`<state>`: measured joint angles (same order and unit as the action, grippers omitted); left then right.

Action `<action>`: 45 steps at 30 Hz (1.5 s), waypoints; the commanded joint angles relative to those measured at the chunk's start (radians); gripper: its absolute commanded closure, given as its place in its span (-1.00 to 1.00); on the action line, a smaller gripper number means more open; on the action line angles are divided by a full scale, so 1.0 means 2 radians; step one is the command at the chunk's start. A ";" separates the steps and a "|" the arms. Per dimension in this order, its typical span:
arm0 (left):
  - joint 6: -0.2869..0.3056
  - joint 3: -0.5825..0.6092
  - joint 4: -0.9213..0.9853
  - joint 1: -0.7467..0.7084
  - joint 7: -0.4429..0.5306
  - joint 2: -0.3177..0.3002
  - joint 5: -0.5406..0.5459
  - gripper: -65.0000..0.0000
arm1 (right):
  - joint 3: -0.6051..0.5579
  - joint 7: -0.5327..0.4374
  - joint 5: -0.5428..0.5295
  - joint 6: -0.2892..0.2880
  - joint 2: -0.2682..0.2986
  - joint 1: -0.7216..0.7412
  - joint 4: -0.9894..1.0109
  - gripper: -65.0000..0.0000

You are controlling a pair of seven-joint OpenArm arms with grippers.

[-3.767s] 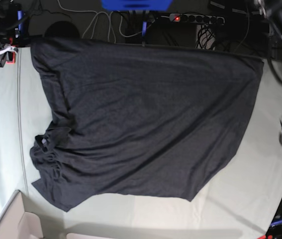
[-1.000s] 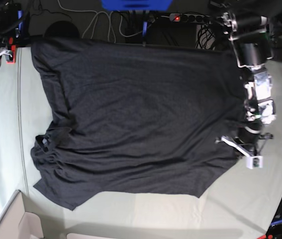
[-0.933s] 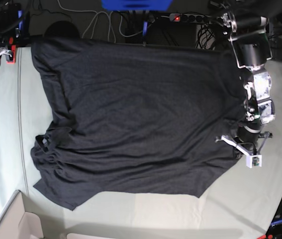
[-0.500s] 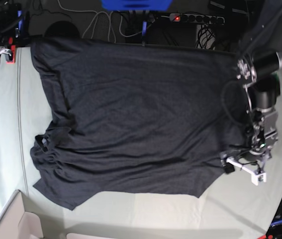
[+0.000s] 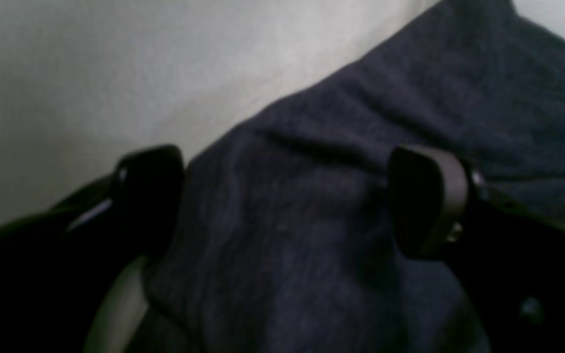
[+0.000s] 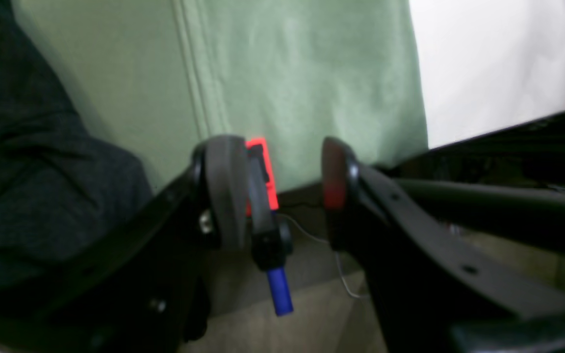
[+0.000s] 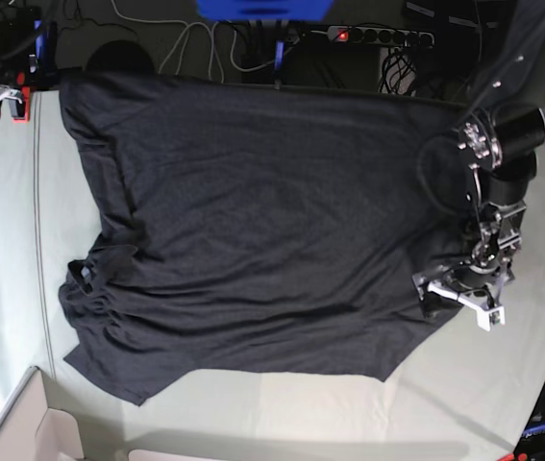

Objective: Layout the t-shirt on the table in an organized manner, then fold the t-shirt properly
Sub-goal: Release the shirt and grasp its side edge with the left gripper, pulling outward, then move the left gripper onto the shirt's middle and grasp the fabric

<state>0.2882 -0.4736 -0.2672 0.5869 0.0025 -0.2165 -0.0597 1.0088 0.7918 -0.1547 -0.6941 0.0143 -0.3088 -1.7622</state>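
Observation:
The black t-shirt (image 7: pixel 272 211) lies spread flat on the pale green table (image 7: pixel 503 384), plain side up, its left side bunched into folds. My left gripper (image 7: pixel 455 298) is down at the shirt's right edge. In the left wrist view it (image 5: pixel 287 201) is open, with both fingers (image 5: pixel 424 201) straddling a raised fold of the shirt (image 5: pixel 312 245) and bare table (image 5: pixel 115 59) beyond. My right gripper (image 6: pixel 280 191) is open and holds nothing, over the table's edge (image 6: pixel 287 73) beside a corner of the shirt (image 6: pixel 27 171).
A cardboard box (image 7: pixel 22 432) sits at the near left corner. A red and blue clamp (image 6: pixel 263 166) grips the table's far left edge (image 7: pixel 19 108). Cables and a power strip (image 7: pixel 378 36) lie beyond the far edge.
My left gripper has opened at the shirt's right edge. The left arm's upper links have swung inward. The shirt has hardly shifted.

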 commanded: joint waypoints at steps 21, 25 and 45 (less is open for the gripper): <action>0.003 0.114 -0.430 -0.192 -0.061 0.058 -0.015 1.00 | 0.002 -0.010 -0.004 -0.002 0.006 0.000 -0.008 0.21; 0.004 0.198 -0.518 -0.271 -0.061 0.056 -0.076 1.00 | 0.002 -0.010 -0.004 -0.002 0.006 0.001 -0.008 0.21; 0.007 0.325 -0.580 -0.330 -0.062 0.049 -0.317 0.15 | 0.002 -0.010 -0.004 -0.002 0.004 0.004 -0.008 0.21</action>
<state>0.3172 0.1787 -1.4094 -0.0856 -0.1410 -0.1192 -0.6979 1.0088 0.7918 -0.1543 -0.6941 0.0078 -0.2996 -1.7622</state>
